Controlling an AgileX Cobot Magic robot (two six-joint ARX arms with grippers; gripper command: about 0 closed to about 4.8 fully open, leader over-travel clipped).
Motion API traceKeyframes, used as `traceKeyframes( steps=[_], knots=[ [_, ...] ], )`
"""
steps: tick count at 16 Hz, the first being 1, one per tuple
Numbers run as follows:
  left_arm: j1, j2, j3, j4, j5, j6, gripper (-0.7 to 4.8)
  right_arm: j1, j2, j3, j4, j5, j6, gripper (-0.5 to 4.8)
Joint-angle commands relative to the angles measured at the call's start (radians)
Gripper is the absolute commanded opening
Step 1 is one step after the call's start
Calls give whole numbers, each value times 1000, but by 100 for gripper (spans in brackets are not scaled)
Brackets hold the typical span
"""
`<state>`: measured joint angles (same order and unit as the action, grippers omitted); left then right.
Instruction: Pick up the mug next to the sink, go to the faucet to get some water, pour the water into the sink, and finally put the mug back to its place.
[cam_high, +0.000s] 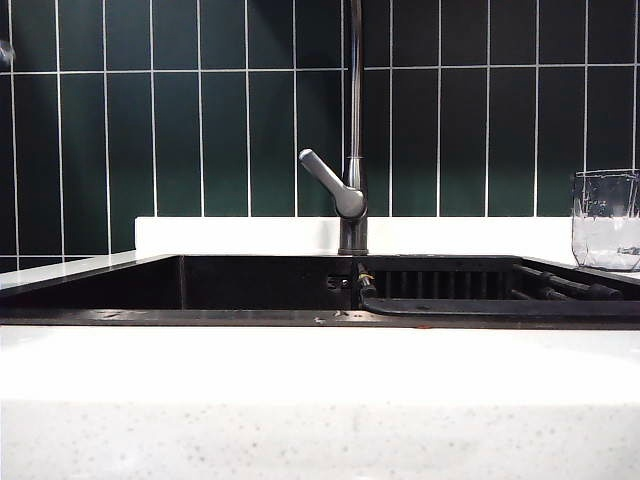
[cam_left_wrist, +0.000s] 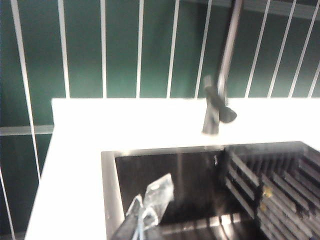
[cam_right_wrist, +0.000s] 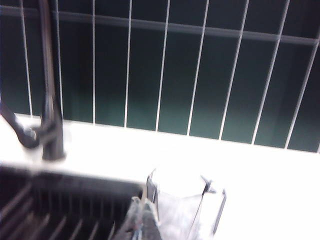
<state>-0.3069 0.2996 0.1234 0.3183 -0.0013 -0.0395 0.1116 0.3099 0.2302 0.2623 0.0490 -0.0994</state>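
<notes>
Here, my left gripper (cam_left_wrist: 145, 212) has its fingers pressed together on nothing, hanging over the near-left corner of the sink (cam_left_wrist: 165, 175), with the black basin floor beyond the tips. My right gripper (cam_right_wrist: 142, 220) is likewise pinched shut and empty; its tips sit just in front of the mug (cam_right_wrist: 186, 207), which stands apart from them, though I cannot tell how near. Only a gripper's fingertip shows in the exterior view, at its upper left edge.

Outward from there, the mug (cam_high: 606, 220) stands upright on the white counter at the sink's right end, beside the ribbed rack (cam_high: 450, 285). Its lower part looks pale, but I cannot tell whether that is water or only the counter showing through the glass. The faucet (cam_high: 352, 150) rises behind the middle of the sink, its grey lever handle (cam_high: 330, 182) angled out to the side, and no water runs from it that I can see.

I judge the task either not begun or fully done: the mug is in its place beside the sink and neither of my grippers holds it. These pictures cannot settle which. If it is the start, everything is left: grasp, fill, pour, return.
</notes>
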Motion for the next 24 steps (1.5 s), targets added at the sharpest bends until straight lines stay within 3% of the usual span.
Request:
traceKeyframes(
  steps=[1, 7, 9, 12, 18, 24],
  knots=[
    [0, -3, -27, 45, 6, -2, -6, 76, -86, -21, -4, 115, -3, -6],
    [0, -72, -63, 69, 2, -21, -6, 182, -173, -22, -72, 215, -32, -6],
    [0, -172, -116, 22, 1, -69, -6, 223, -222, -42, -107, 248, -32, -6],
    [0, -292, -116, -79, -4, -42, -6, 264, -293, -105, -109, 282, -21, -6],
    [0, -299, -116, -146, -6, -36, -6, 374, -307, -197, -101, 369, -28, -6],
    [0, -299, -116, -168, -5, -39, -6, 383, -307, -229, -125, 368, -32, -5]
  ],
)
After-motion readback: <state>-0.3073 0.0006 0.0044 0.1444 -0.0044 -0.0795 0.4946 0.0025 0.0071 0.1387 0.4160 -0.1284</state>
